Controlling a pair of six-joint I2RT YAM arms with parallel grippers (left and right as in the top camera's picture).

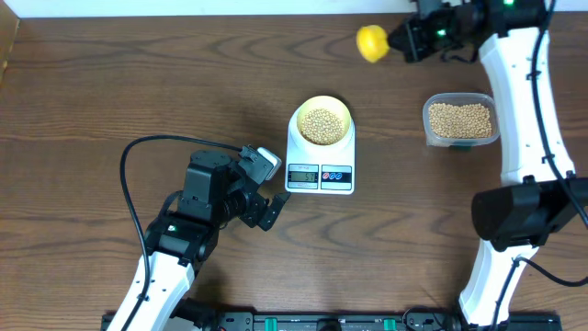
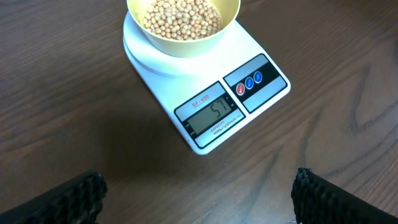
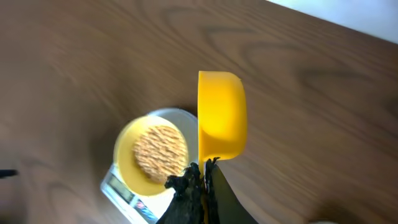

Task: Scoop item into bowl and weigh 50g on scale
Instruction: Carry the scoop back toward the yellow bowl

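You have the dark brown wooden table point(image 1: 138, 74) under everything. The white flat kitchen scale point(image 1: 321, 176) lies near its middle, and I give all places from this scale.

Your right arm point(image 1: 519, 101) reaches along the right side of the scale to the far side. Your left arm point(image 1: 175, 248) comes from the near left and ends just beside the front-left corner of the scale.

The clear rounded plastic tub point(image 1: 496, 129) stands to the right of the scale, apart from it, with tan beans inside.

The small round pale-yellow bowl point(image 1: 345, 112) sits on the platform of the scale, behind the display. In the left wrist view the display seems to read 57.

The left gripper point(image 1: 276, 184) is spread wide with nothing between its fingers. It points at the display side of the scale and does not touch it.

The right gripper point(image 1: 409, 39) is clenched on the handle of the bright yellow measuring spoon point(image 1: 372, 42), held beyond the scale and to its right. In the right wrist view its cup is turned on its side, and you cannot tell if something is in it.

The small round tan beans point(image 2: 181, 17) fill the bowl on the scale only partway.
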